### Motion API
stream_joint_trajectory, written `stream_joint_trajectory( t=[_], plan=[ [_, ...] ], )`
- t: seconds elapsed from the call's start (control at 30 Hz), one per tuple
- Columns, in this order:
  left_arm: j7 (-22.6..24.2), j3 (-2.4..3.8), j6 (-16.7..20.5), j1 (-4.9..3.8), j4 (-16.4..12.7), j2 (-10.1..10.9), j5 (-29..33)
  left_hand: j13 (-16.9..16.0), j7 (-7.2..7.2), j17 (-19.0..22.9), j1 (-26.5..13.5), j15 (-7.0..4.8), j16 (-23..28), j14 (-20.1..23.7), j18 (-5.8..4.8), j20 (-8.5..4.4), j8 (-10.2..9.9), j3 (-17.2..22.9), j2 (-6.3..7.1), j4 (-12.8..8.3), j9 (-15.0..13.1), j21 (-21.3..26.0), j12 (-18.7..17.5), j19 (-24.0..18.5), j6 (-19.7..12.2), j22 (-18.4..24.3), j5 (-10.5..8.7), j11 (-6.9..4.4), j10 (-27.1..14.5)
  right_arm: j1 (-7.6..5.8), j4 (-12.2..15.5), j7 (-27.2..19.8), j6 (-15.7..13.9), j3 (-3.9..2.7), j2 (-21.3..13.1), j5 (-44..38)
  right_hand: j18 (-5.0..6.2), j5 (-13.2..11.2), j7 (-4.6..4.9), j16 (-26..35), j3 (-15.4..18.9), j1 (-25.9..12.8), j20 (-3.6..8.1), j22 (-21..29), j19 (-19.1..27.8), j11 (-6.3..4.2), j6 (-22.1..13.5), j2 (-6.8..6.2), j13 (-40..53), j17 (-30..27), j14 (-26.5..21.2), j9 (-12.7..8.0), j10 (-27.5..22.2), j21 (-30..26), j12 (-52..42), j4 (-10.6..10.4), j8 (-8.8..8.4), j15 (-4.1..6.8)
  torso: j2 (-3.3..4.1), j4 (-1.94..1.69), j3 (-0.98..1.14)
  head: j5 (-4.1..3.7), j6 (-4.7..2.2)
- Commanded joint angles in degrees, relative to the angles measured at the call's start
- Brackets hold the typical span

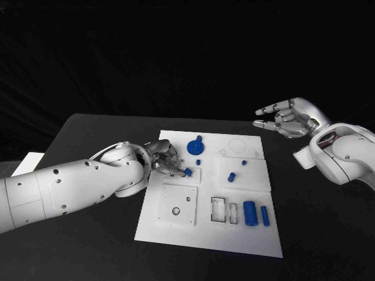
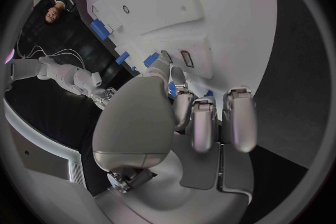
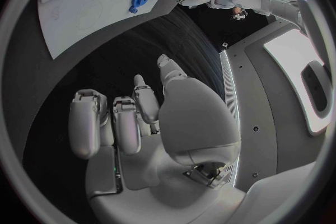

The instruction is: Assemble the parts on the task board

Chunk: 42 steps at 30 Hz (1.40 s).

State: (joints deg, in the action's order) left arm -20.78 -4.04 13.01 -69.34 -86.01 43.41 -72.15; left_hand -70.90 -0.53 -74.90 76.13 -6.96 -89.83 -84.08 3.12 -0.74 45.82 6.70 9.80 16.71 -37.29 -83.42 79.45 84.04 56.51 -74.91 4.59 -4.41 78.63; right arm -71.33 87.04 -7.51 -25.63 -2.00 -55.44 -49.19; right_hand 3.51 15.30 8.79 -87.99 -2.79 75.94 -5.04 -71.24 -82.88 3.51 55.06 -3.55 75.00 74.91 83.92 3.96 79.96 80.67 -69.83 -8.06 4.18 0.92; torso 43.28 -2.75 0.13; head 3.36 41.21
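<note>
On the black table (image 1: 95, 132) in the head view, the white task board (image 1: 212, 234) is seen at the middle, with blue parts spread over it: a gear-like piece (image 1: 195, 144) near the far edge and two cylinders (image 1: 250, 212) near the near right corner. A small blue part (image 1: 187, 172) is pinched at the fingertips of the left hand (image 1: 158, 159), just above the board's left half. Such a part is judged light, stiff and somewhat slippery, best taken by its sides. The right hand (image 1: 290, 119) is held off the board beyond its far right corner, fingers loosely curled around nothing.

From the left wrist view, the fingers (image 2: 203, 117) are seen drawn together over the board, blue showing between them.

From the right wrist view, the right hand's fingers (image 3: 126, 123) are seen half curled and empty.
</note>
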Motion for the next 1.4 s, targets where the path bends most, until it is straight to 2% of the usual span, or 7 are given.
stream_joint_trajectory(
  t=[0.03, 0.4, 0.7, 1.4],
  plan=[
    [-0.72, 0.05, 0.23, -0.01, -0.04, -0.14, 0.81, -0.08, -0.42, -15.1, -0.54, -0.51, -0.17, -5.92, -1.17, -0.45, 0.1, 0.35, -0.23, 0.06, -0.12, -0.4, 0.26, 3.59, -0.02, -6.2, 0.22, -0.04, 0.39, 0.03, 0.0, -0.15, 0.62, -0.01, 0.05, -0.5, 0.34, 0.19, -0.32, 0.23, 0.06, 0.36, 0.21, 0.07, 0.35, -0.14, 0.2, 0.4, 1.67, 12.17, 5.33, 0.09, -0.16, -0.23, 0.22, 0.18, 0.37, 0.09, 0.01, 0.03, 0.02, 0.12, 0.01],
    [-1.59, 0.06, 0.88, -0.02, 0.03, -0.28, 1.32, -0.31, -0.51, -15.1, -1.93, -0.57, -0.17, -5.92, -1.21, -0.51, 0.1, 0.8, -0.53, 0.09, -0.29, -0.56, 0.41, 3.63, 0.08, -6.45, 0.24, -0.12, 0.57, 0.04, -0.07, -0.18, 0.63, -0.01, 0.12, -0.5, 0.35, 0.21, -0.32, 0.25, 0.1, 0.31, 0.22, 0.14, 0.38, -0.14, 0.22, 0.41, 1.69, 12.15, 5.33, 0.09, -0.13, -0.27, 0.19, 0.15, 0.37, 0.1, 0.02, -0.01, 0.0, -0.01, -0.02],
    [-1.8, 0.08, 0.87, -0.02, 0.0, -0.44, 1.7, -0.36, -0.54, -15.1, -2.73, -0.61, -0.17, -5.92, -1.22, -0.55, 0.09, 1.0, -0.6, 0.11, -0.38, -0.58, 0.45, 3.63, 0.11, -6.5, 0.24, -0.16, 0.62, 0.06, -0.12, -0.21, 0.68, -0.01, 0.2, -0.5, 0.35, 0.21, -0.32, 0.25, 0.1, 0.31, 0.22, 0.14, 0.38, -0.14, 0.22, 0.41, 1.69, 12.15, 5.33, 0.09, -0.13, -0.27, 0.19, 0.15, 0.37, 0.1, 0.02, 0.04, 0.02, 0.03, 0.35],
    [-2.24, 0.1, 1.62, -0.02, 0.12, -0.81, 2.68, -0.63, -0.6, -15.1, -3.5, -0.64, -0.17, -5.92, -1.25, -0.58, 0.11, 1.23, -0.66, 0.11, -0.48, -0.7, 0.61, 3.67, 0.18, -6.69, 0.26, -0.2, 0.81, 0.08, -0.19, -0.27, 0.78, -0.01, 0.27, -0.44, 0.35, 0.21, -0.33, 0.22, 0.17, 0.22, 0.22, 0.15, 0.38, -0.14, 0.24, 0.4, 1.69, 12.18, 5.34, 0.09, -0.12, -0.28, 0.17, 0.1, 0.38, 0.1, 0.04, 0.02, 0.0, -0.16, 0.06]
  ],
)
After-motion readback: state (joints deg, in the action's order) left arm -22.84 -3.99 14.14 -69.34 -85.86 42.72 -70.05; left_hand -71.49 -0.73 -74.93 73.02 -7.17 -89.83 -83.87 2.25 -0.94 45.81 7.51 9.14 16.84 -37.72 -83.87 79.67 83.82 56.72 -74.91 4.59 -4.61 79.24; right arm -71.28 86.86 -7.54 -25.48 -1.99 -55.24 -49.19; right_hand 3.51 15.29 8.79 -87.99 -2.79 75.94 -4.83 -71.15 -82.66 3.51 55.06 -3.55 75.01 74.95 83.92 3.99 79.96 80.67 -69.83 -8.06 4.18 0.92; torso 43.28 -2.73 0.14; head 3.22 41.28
